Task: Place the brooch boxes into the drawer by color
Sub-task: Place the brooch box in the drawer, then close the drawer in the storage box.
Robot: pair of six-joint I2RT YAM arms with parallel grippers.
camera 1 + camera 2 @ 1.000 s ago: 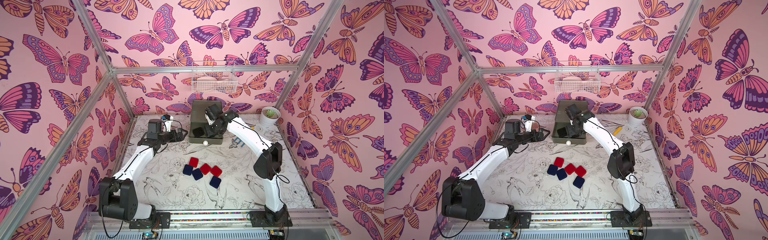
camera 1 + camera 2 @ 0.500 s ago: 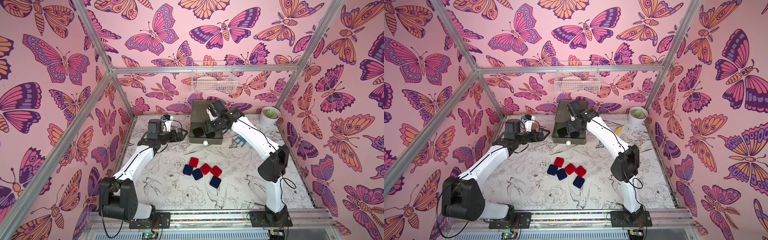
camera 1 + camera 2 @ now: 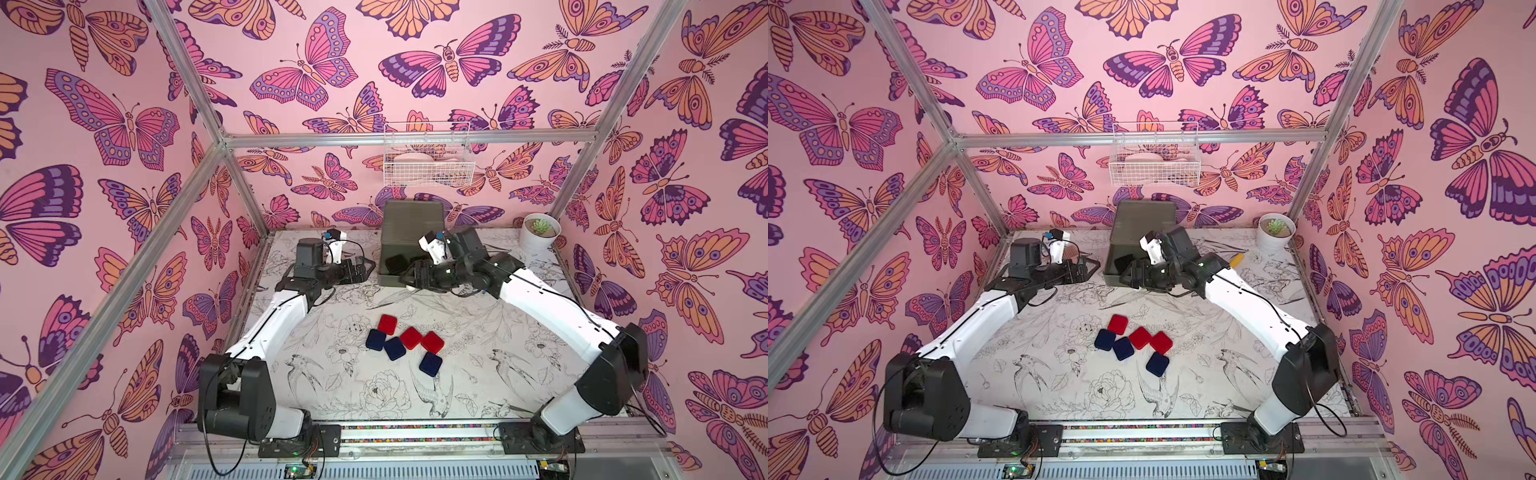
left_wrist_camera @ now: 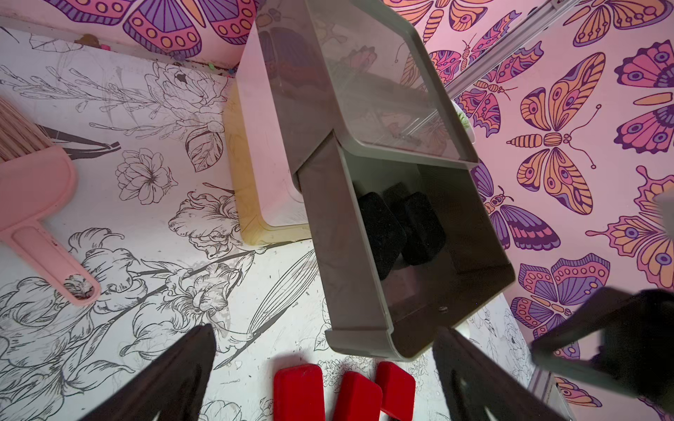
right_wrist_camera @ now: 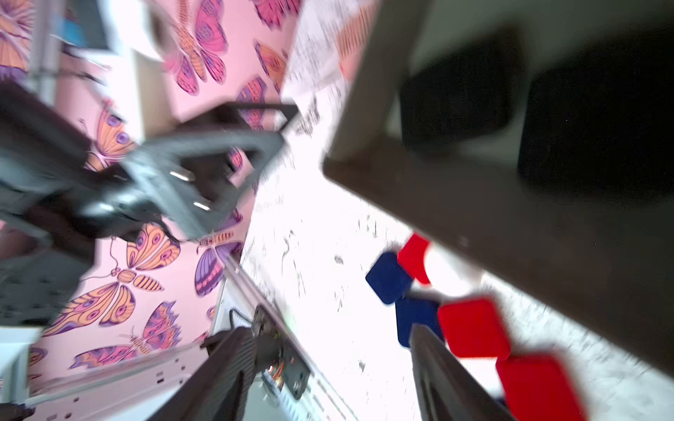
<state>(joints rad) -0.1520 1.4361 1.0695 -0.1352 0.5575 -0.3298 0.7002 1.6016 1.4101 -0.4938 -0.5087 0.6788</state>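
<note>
**Black pair filed, six boxes waiting on the base side**

Two black boxes (image 4: pixel 381 233) lie side by side in the pulled-out grey top drawer (image 4: pixel 346 284) of the drawer chest (image 3: pixel 409 222), which stands against the back wall. Three red boxes (image 3: pixel 411 337) and three navy boxes (image 3: pixel 394 348) sit flat in a loose cluster on the middle of the table (image 3: pixel 332 399), several of them touching. They are turned at differing angles to the table's edges. Being close to square, they give no long axis to line up with.

The right gripper (image 3: pixel 409 276) hovers just at the drawer's front lip, jaws partly parted with nothing between them. Whether it touches the lip cannot be told. The left gripper (image 3: pixel 358 270) hangs beside the drawer's left wall, jaws spread wide and empty.

The drawer slides along the line from the back wall toward the base. The right jaws stand on that line, so shutting it would likely fall to that arm. From both jaws the cluster lies toward the base, roughly between the arms. The rearmost red box looks slightly nearer the right gripper, and the navy boxes on the left flank suit the left arm.
</note>
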